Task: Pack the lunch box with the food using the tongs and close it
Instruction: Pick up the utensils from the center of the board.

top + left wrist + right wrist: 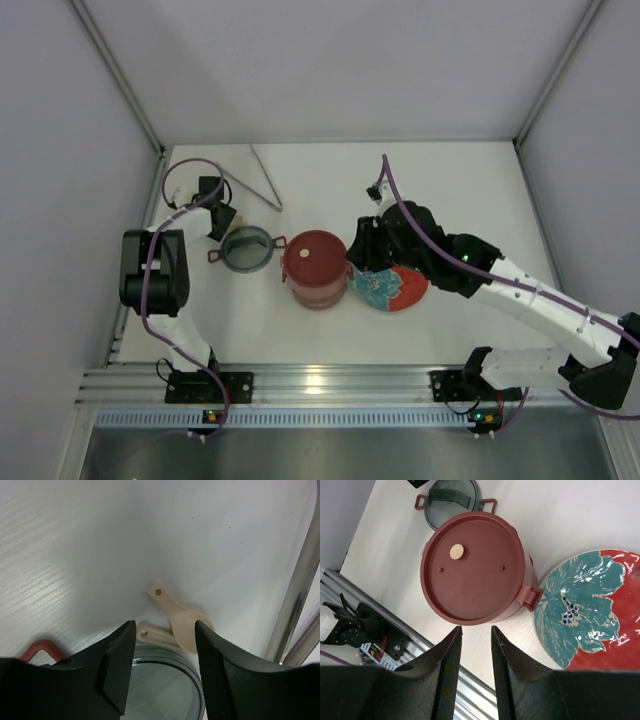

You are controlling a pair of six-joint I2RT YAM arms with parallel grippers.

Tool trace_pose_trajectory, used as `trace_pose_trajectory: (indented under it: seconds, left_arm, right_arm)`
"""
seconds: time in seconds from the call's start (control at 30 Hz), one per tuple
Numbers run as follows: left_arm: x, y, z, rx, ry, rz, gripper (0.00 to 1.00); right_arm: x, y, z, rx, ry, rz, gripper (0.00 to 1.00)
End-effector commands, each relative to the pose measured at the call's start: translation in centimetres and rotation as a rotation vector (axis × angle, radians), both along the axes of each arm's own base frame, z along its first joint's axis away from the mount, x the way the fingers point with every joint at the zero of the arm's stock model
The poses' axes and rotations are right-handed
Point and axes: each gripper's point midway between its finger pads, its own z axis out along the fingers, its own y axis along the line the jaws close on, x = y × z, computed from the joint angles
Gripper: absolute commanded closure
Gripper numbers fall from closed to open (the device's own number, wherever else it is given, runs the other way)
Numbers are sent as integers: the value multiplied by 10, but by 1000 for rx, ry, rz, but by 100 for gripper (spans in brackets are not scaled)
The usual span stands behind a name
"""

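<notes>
Black and close to the lens, the left gripper (164, 632) hangs with its jaws released and nothing between them. Just beneath it I see the edge of a grey dish (165, 680) with a red wire handle (42, 649) at its side. A cream plastic scoop (184, 625) lies on the white table (75, 555) right behind the dish. The tongs (266, 180) lie flat on the table towards the back, left of the middle. Their thin arms meet in a narrow V just beyond the grey dish, and nothing is touching them.

The right gripper (476, 632) hovers by the right rim of the lunch box (315, 292), its jaws a narrow gap apart and empty. The lunch box stands in the middle of the table with its maroon lid (470, 570) seated on top. It sits between the grey dish on its left and a red plate (590, 605) with a teal flower on its right. The plate lies just beside the lunch box, close to its small side handle.
</notes>
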Motion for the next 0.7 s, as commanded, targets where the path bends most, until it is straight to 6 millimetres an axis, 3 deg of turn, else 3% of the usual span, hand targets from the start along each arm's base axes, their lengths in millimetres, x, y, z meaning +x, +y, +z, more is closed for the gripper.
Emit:
trace_pose_trajectory:
  seconds: [0.0,0.43,0.67]
  left_arm:
    - [19,8,12,4,-53,43,45]
    - [36,15,11,32,-14,69,49]
    - [27,15,4,39,16,59,50]
  right_arm:
    - [-7,-5,8,8,-26,17,70]
    - [-9,-9,11,16,-32,21,70]
    - [-11,-10,9,14,-30,22,69]
